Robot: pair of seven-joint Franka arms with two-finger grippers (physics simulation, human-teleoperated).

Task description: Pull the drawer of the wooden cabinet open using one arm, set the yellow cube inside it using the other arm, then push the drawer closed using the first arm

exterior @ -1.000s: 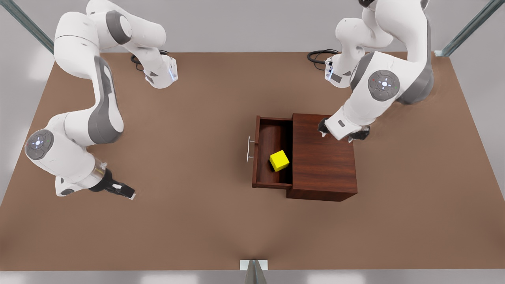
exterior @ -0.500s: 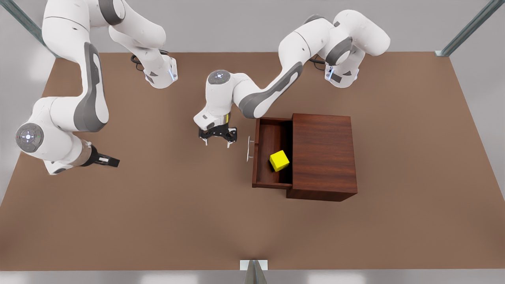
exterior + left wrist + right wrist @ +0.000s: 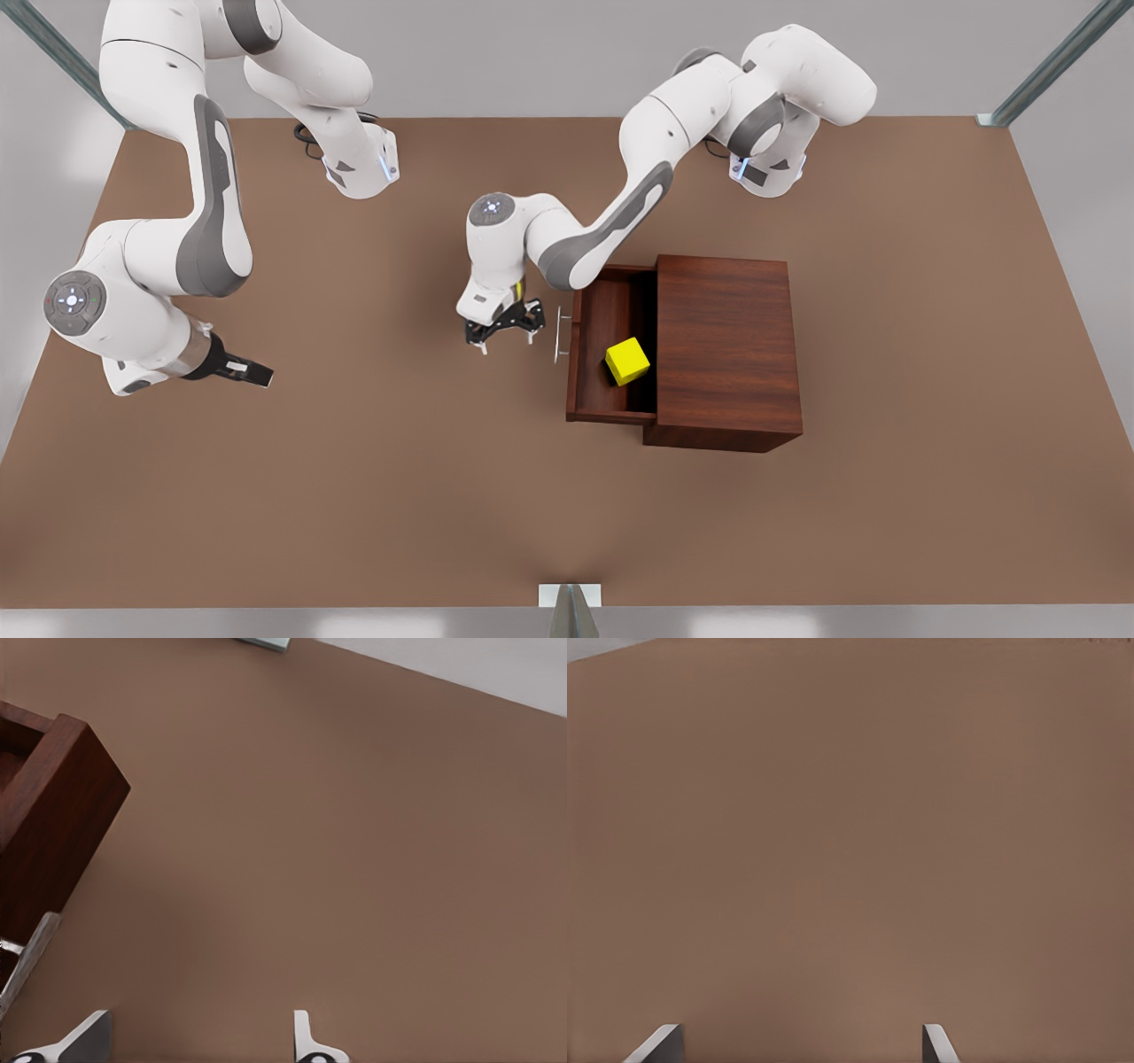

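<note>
The shallow dark reddish-brown wooden drawer (image 3: pixel 611 341) stands pulled out of the boxy dark wooden cabinet (image 3: pixel 726 350) toward the front view's left, and the small bright yellow cube (image 3: pixel 627 361) already lies inside it near the cabinet mouth. What remains for me is the push shut. I judge the drawer stiff and light on its slide, so a flat press on the front panel or the thin silver bar handle (image 3: pixel 560 334) should do, near its middle so it doesn't skew. My left gripper (image 3: pixel 505 337) hangs just beside that handle, fingers spread with nothing between them. My right gripper (image 3: pixel 251 373) waits well apart on the front view's left, spread wide too. The brown table (image 3: pixel 399 496) gives me open room around the drawer's front.
</note>
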